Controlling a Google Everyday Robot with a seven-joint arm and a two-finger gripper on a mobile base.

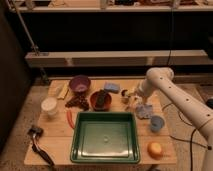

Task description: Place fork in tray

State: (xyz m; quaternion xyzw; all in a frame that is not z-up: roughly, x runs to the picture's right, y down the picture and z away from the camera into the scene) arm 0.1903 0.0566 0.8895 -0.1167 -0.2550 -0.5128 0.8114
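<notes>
Your gripper (131,98) hangs just past the green tray's (105,141) far right corner; open or clamped, can't tell.

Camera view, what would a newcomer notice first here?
The big green tray at the front middle of the table stands out first. Next comes the white arm stretched in from the right, its gripper low over the table beside the dark red bowl.
</notes>
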